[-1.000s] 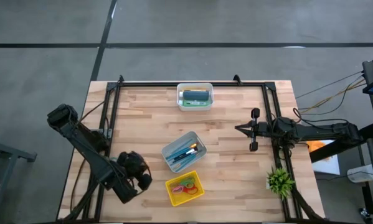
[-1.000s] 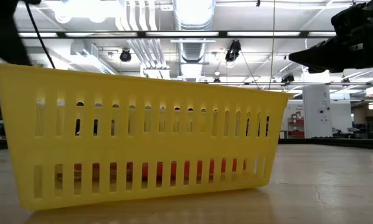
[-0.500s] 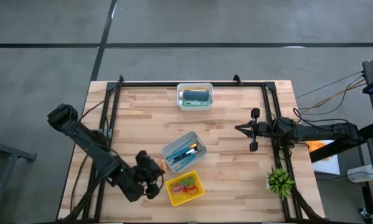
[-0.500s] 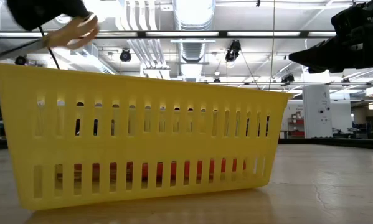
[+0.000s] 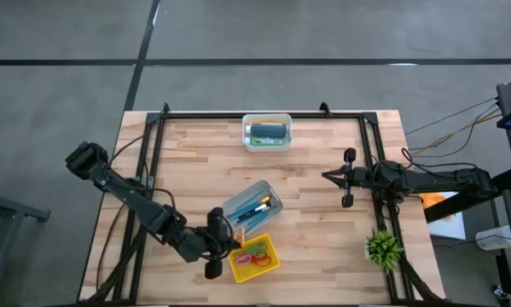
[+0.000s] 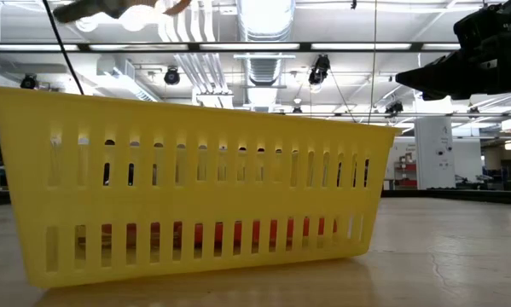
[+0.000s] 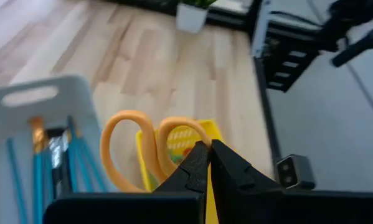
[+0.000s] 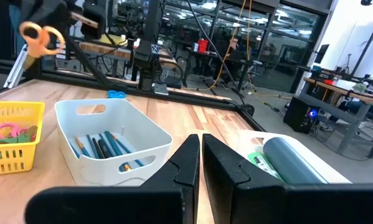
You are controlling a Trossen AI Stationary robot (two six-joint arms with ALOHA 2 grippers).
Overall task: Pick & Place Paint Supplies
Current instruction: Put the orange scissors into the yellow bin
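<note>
The whole table (image 5: 323,153) is seen from straight overhead. The yellow basket (image 6: 195,196), shared with that view, is faced closely at tabletop level.

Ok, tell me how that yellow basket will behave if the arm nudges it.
The yellow basket is slotted thin plastic, so probably light and likely to slide on the smooth wooden table rather than tip, given its wide flat base. Little seems to lie inside it, so its walls may flex under a push.
</note>
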